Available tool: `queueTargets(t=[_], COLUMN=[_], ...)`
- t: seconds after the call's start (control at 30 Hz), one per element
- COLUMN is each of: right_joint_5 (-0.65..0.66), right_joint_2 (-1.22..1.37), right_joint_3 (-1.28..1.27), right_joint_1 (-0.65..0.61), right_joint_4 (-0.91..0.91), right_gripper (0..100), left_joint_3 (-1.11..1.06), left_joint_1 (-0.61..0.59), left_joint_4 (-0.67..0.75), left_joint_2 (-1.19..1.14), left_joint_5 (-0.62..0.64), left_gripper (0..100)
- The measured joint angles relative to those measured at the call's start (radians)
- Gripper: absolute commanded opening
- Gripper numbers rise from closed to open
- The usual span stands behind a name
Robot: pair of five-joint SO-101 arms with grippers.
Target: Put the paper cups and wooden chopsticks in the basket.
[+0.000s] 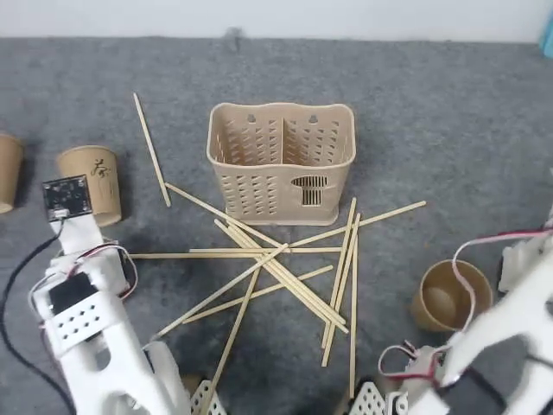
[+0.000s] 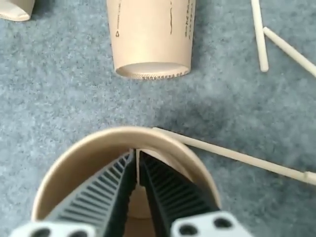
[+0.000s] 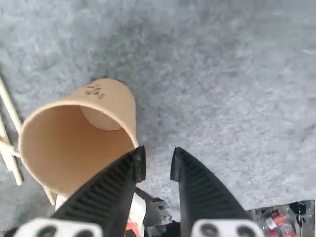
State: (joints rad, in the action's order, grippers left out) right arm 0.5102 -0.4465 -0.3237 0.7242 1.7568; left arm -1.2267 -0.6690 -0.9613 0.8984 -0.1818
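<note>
A grey, short-piled felt mat (image 1: 449, 104) covers the whole tabletop, its nap slightly mottled and fuzzy. Along the far edge it meets a plain, pale whitish wall strip (image 1: 346, 15) in a straight line, broken by one small dark nick (image 1: 233, 35) in the mat's border. A sliver of some teal object (image 1: 549, 36) pokes in at the far right corner; I can't make out what it is. The light is soft and even, throwing only faint, blurred shadows on the felt. Past the mat's near edge sits a dark patch of clutter with small red bits (image 3: 284, 219).
</note>
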Motion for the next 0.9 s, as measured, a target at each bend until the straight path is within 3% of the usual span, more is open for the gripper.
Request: queueTargets(t=[0.37, 0.7, 0.8, 0.9], right_joint_5=[0.000, -0.029, -0.049, -0.057], right_joint_2=[-0.388, -0.364, -0.330, -0.328], right_joint_3=[-0.390, -0.551, -0.554, -0.554], right_joint_1=[0.012, 0.008, -0.012, -0.043], right_joint_4=[-0.048, -0.265, -0.293, -0.301], right_gripper=[9.5, 8.5, 1.1, 1.7], left_joint_3=[-0.003, -0.006, -0.006, -0.006], left_joint_1=[0.000, 0.000, 0.000, 0.000], left_joint_4=[0.002, 0.002, 0.002, 0.002], left_joint_2=[0.000, 0.000, 0.000, 0.000], left_joint_5=[0.000, 0.000, 0.000, 0.000], left_gripper=[1, 1, 1, 1])
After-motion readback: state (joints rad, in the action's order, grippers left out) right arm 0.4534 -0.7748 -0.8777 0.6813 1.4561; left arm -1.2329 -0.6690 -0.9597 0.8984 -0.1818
